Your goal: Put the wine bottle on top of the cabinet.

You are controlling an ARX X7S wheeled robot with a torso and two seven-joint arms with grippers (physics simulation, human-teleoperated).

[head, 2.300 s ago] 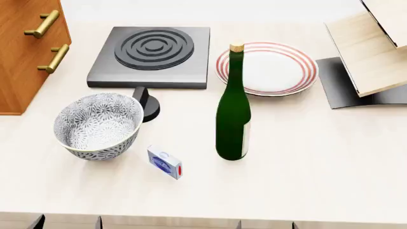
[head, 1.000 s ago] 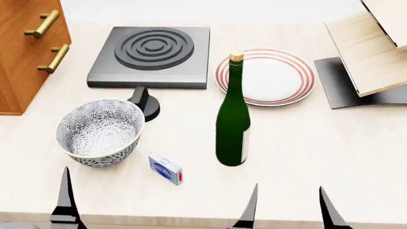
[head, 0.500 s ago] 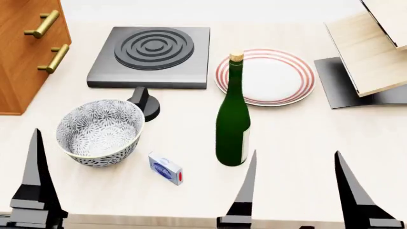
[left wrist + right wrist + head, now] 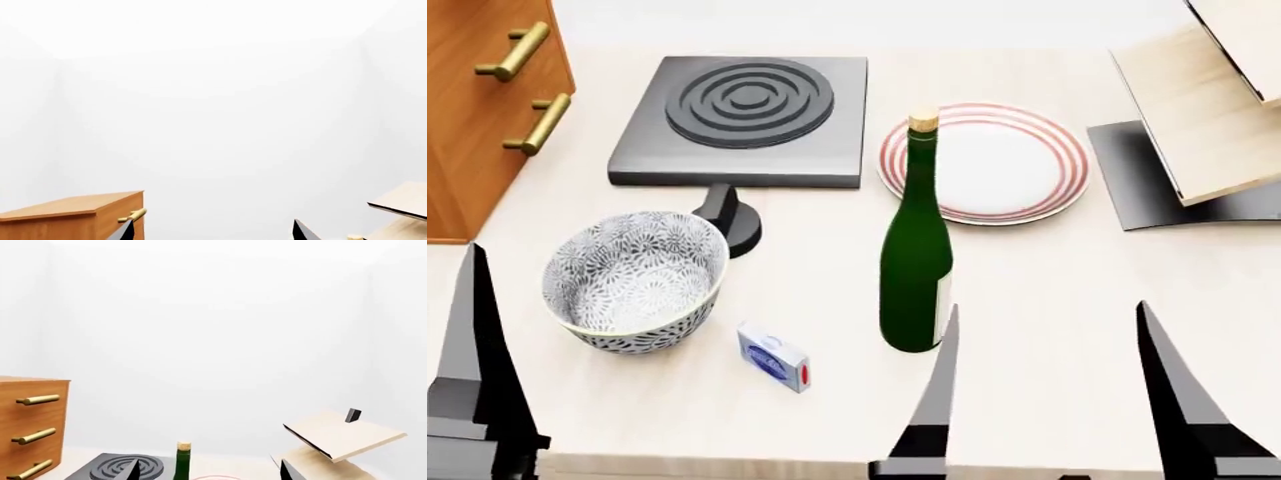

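The wine bottle [image 4: 916,262], dark green with a tan cork and pale label, stands upright mid-table in front of the plate. It also shows in the right wrist view [image 4: 183,464], between the fingertips but well beyond them. The orange-brown cabinet [image 4: 474,130] with brass handles stands at the far left, and also appears in the left wrist view [image 4: 67,220] and the right wrist view [image 4: 30,430]. My right gripper [image 4: 1050,312] is open and empty, just right of and nearer than the bottle. My left gripper [image 4: 213,232] is open and empty; one finger [image 4: 475,350] rises left of the bowl.
A patterned bowl [image 4: 634,280] sits left of the bottle, with a small blue box [image 4: 774,360] in front. A black hot plate [image 4: 745,105] and its knob [image 4: 734,215] lie behind. A red-rimmed plate [image 4: 1065,165] and a pale slanted rack [image 4: 1208,110] are at the right.
Both grippers have risen from the bottom edge of the head view, fingers pointing up and spread. The bottle and the other things have not moved on the table.
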